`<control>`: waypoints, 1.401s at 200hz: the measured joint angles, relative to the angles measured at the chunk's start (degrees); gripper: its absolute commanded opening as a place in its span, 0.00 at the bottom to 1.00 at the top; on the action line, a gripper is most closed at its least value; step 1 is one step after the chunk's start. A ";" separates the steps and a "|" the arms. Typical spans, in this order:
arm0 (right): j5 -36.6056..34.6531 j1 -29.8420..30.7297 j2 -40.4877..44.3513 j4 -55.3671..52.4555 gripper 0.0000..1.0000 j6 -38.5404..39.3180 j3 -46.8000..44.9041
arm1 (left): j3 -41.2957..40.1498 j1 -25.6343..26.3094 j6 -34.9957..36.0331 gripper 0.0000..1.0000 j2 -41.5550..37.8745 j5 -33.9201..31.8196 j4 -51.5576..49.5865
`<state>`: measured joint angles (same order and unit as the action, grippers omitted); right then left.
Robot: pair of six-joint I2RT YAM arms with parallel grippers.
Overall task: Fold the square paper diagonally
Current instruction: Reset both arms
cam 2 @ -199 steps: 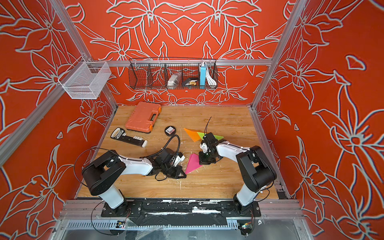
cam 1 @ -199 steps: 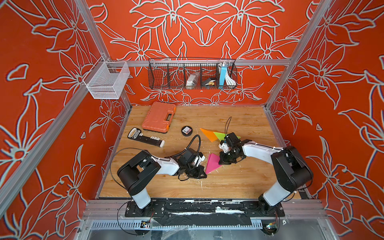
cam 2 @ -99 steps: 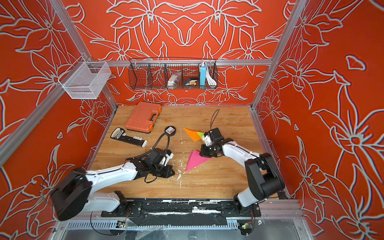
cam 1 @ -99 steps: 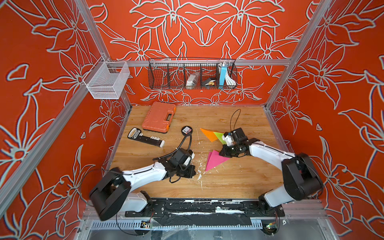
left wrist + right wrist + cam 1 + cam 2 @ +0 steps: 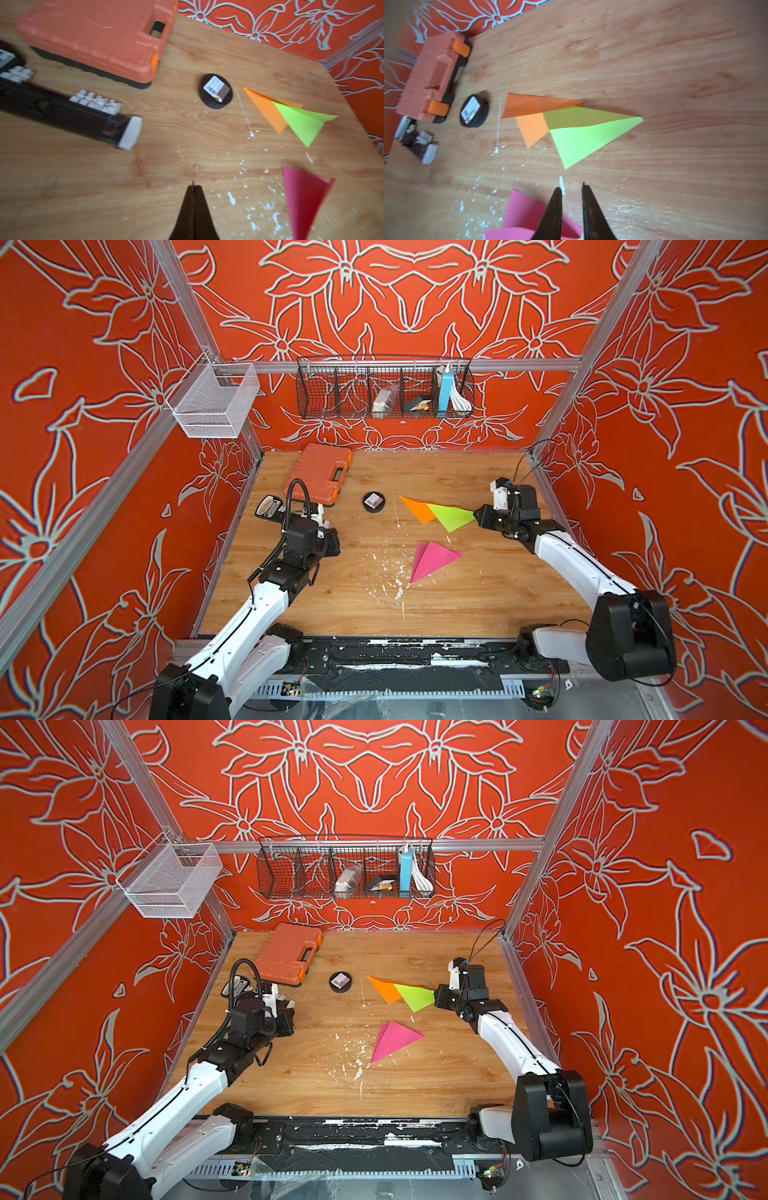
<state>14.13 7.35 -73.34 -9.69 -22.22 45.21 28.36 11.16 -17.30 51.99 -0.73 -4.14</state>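
Pink paper (image 5: 434,560) folded, right end effector (image 5: 571,189) slightly parted, withdrawn, left end effector (image 5: 193,187) clenched

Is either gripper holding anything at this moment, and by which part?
Nothing is held. The left gripper is shut and empty; the right gripper is slightly open, empty.

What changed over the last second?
Both arms pulled off the pink paper. The left gripper backed toward the case, shut. The right gripper backed to the tip of the green paper, jaws now parted. Neither holds anything. The pink paper lies folded, about where it was. The orange paper, green paper, case and puck are unmoved.
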 measured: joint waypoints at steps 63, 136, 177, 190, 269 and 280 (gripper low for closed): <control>-12.15 -3.78 4.46 13.20 0.56 10.54 -12.37 | -2.08 -17.14 4.81 0.05 12.66 0.63 12.94; -19.39 -4.46 0.04 31.63 0.88 17.53 -21.40 | -10.16 -18.01 8.94 0.28 20.92 -1.01 34.84; -20.68 -4.46 0.72 44.02 0.98 20.28 -27.10 | -10.95 -18.25 9.40 0.32 21.51 -0.57 39.85; -20.74 -4.46 -0.55 47.21 0.98 20.81 -28.20 | -11.50 -18.23 9.46 0.32 21.51 -0.48 40.98; -20.31 -4.46 -6.67 56.72 0.98 21.92 -28.46 | -16.41 -18.21 9.57 0.29 20.11 -1.81 47.39; -20.09 -4.46 -6.67 56.98 0.98 21.94 -28.46 | -17.62 -18.18 9.60 0.30 20.00 -2.10 48.52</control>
<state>-5.96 2.90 -80.01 47.29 -0.27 16.75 10.74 -7.03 -7.70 71.99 -2.83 44.38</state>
